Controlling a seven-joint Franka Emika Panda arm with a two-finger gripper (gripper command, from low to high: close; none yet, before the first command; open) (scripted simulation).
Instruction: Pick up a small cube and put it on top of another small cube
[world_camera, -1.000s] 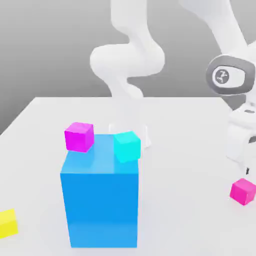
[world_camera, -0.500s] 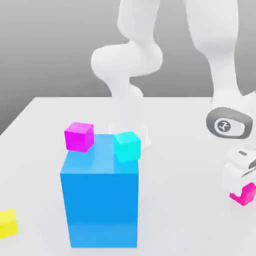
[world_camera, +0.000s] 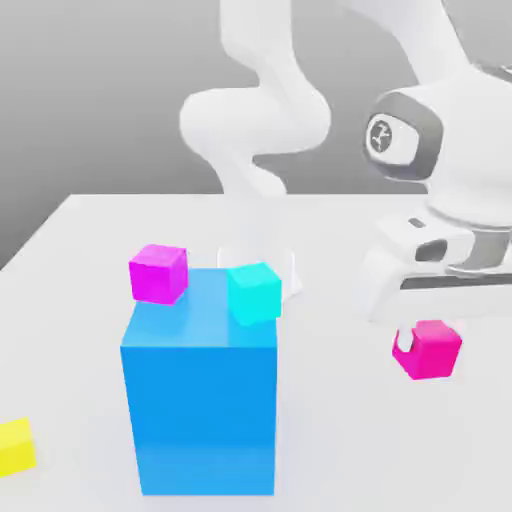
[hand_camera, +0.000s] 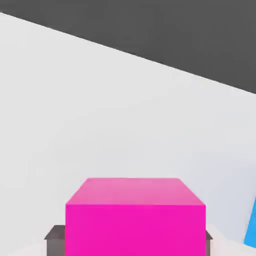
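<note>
Open counter (world_camera: 330, 420) lies between the gripper (world_camera: 425, 350) and the big blue block (world_camera: 200, 400). That block stands tall, carrying a magenta cube (world_camera: 158, 273) and a cyan cube (world_camera: 253, 292).

I'm looking at a simulated test scene, not a real room: a plain white surface (world_camera: 90, 250) against a blank grey backdrop, flat-coloured blocks like the big blue block (world_camera: 200, 400), and a smooth white arm (world_camera: 255, 120).

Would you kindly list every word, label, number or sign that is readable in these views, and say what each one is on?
There is no readable text.
Round emblem on the arm's wrist joint: a mark, not legible as letters.
Held magenta cube, second magenta cube, cyan cube, yellow cube and blue block: plain faces.
</note>
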